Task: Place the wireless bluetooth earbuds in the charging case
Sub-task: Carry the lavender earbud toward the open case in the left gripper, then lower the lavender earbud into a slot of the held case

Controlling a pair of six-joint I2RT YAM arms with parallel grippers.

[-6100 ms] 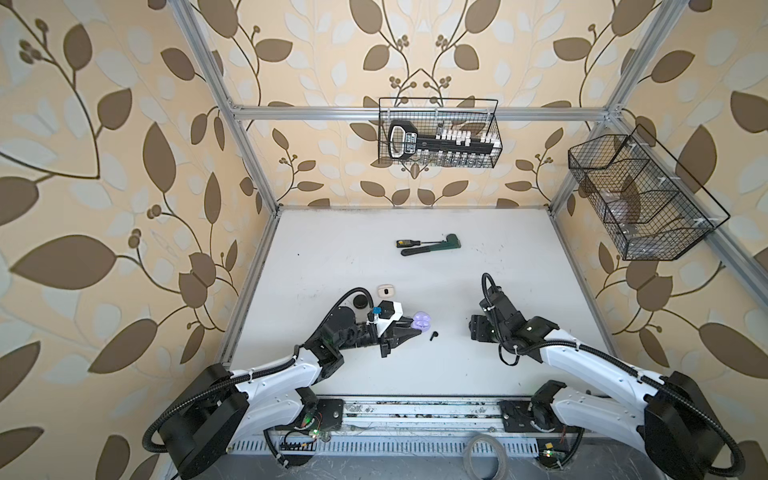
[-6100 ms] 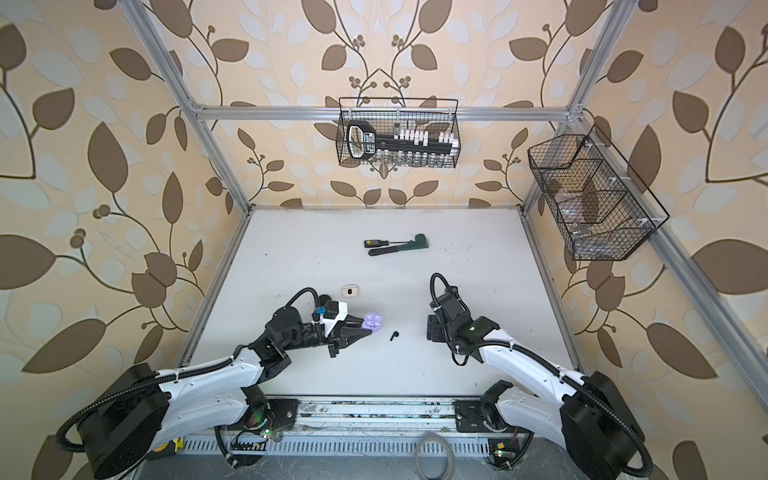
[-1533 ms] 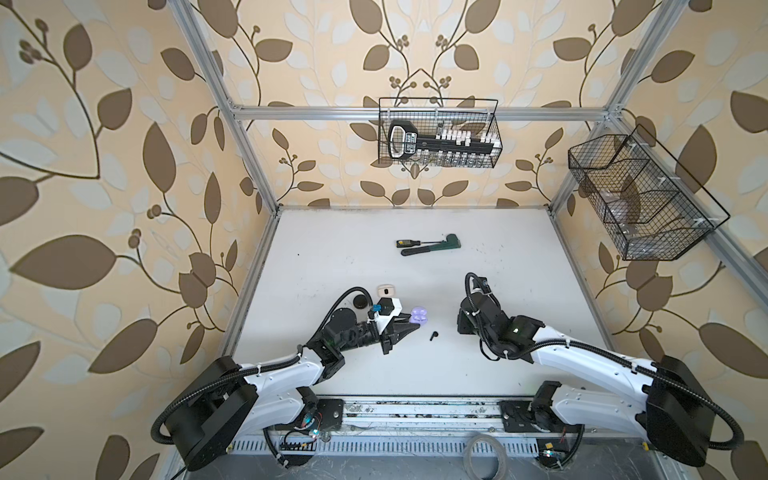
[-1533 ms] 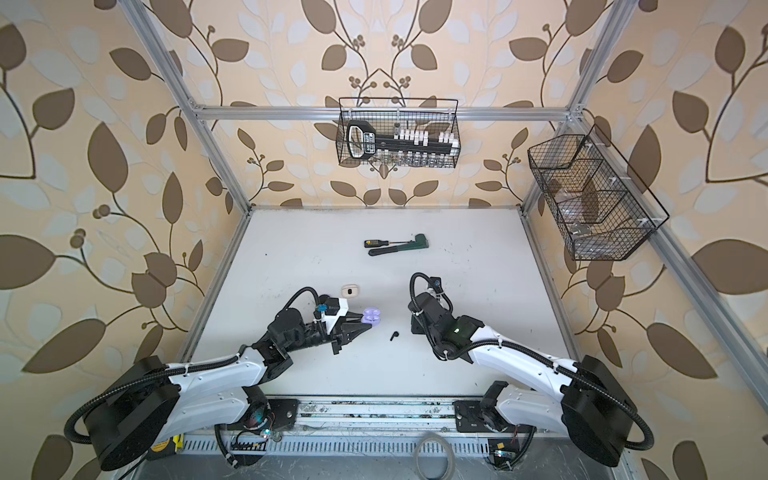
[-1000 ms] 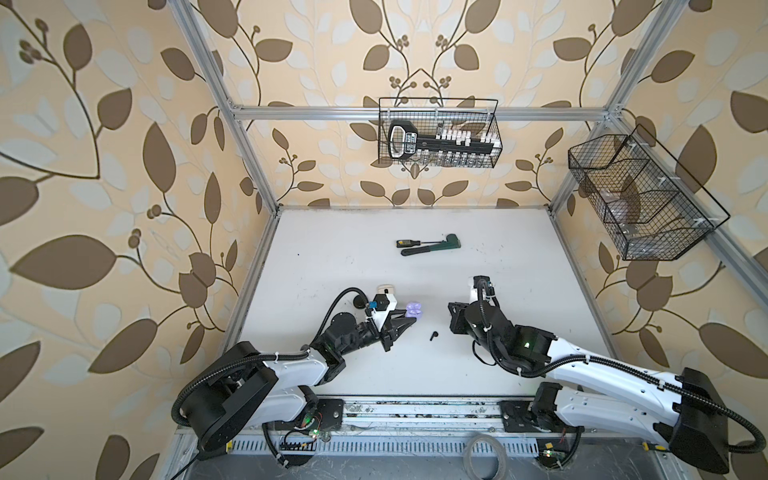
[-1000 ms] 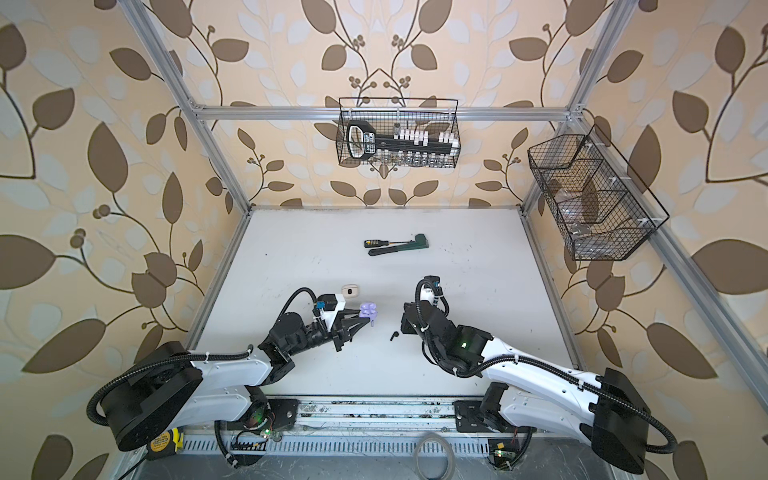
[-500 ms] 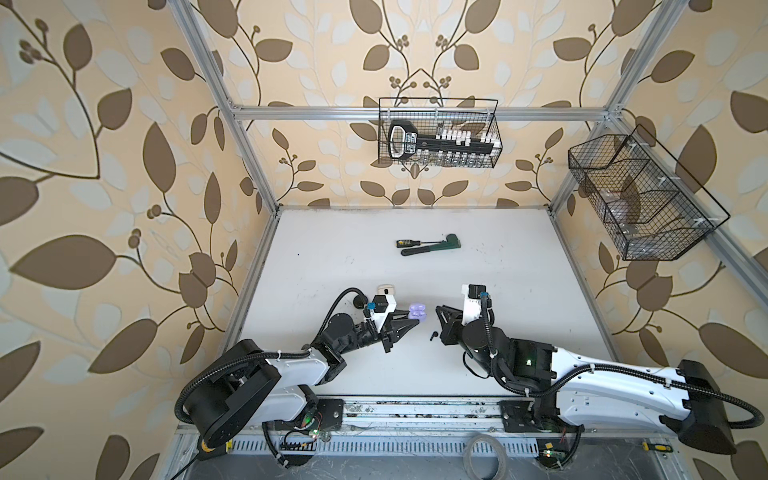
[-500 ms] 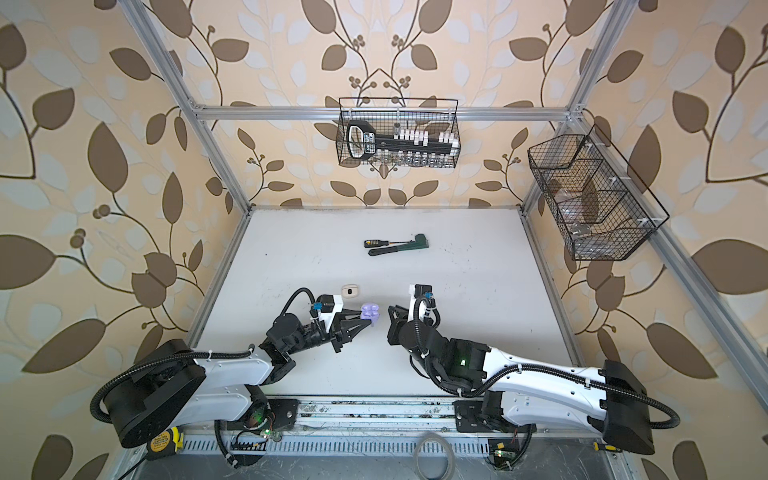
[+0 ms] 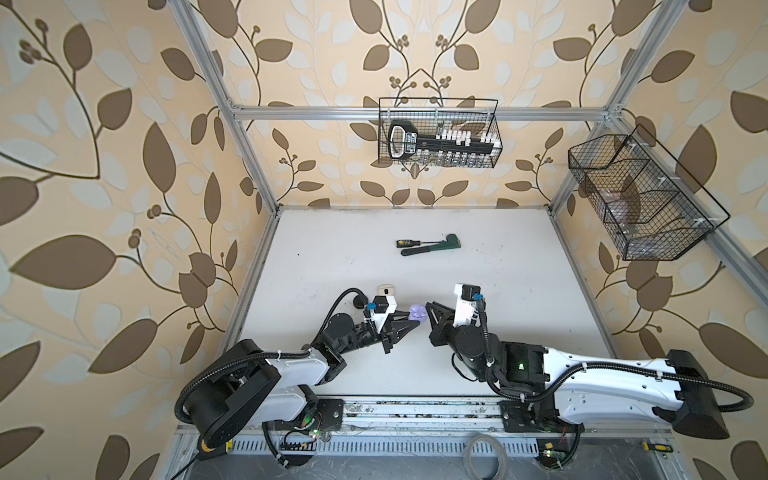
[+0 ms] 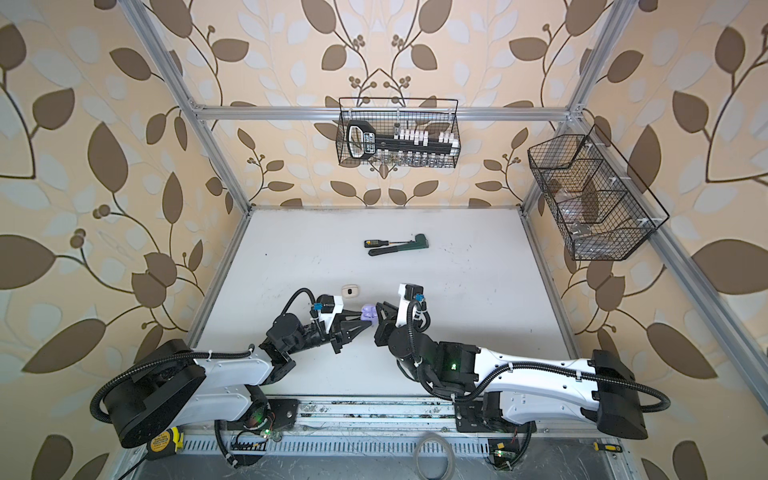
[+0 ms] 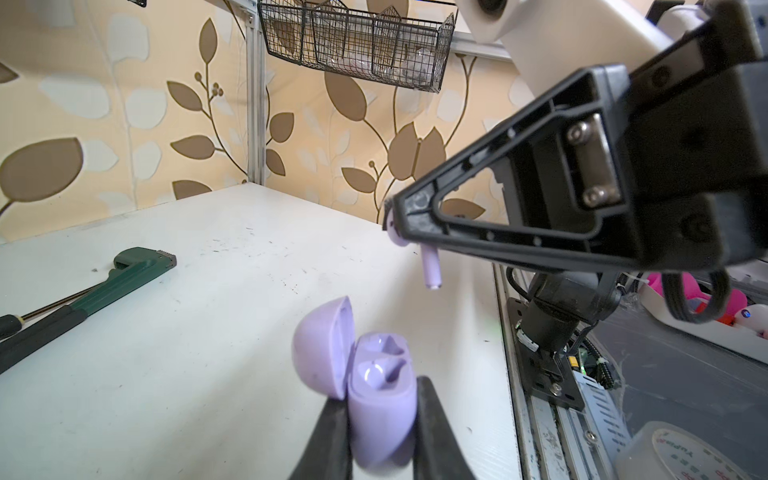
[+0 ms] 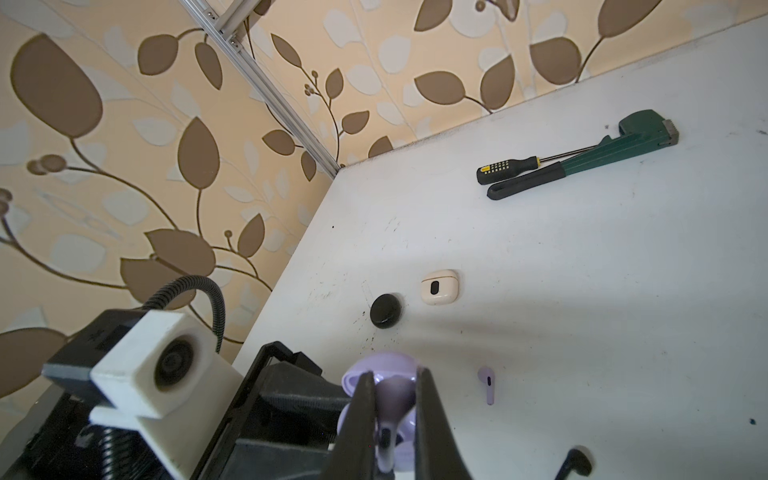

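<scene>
White desk [image 9: 498, 257], leaf-patterned walls around it. Toward the desk's 6 o'clock edge the left hand [image 9: 411, 321] is clamped on the lavender charging case [image 11: 382, 399], whose lid is swung open. Above it the right hand [image 9: 431, 311] pinches a lavender earbud [image 11: 430, 268] by its head, stem hanging down. In a top view it sits at 3 o'clock from the case, almost touching. Its twin [image 12: 487, 384] lies loose on the desk. I judge the next move to be a short shift toward 9 o'clock, then a push along the stem, both for the right arm.
</scene>
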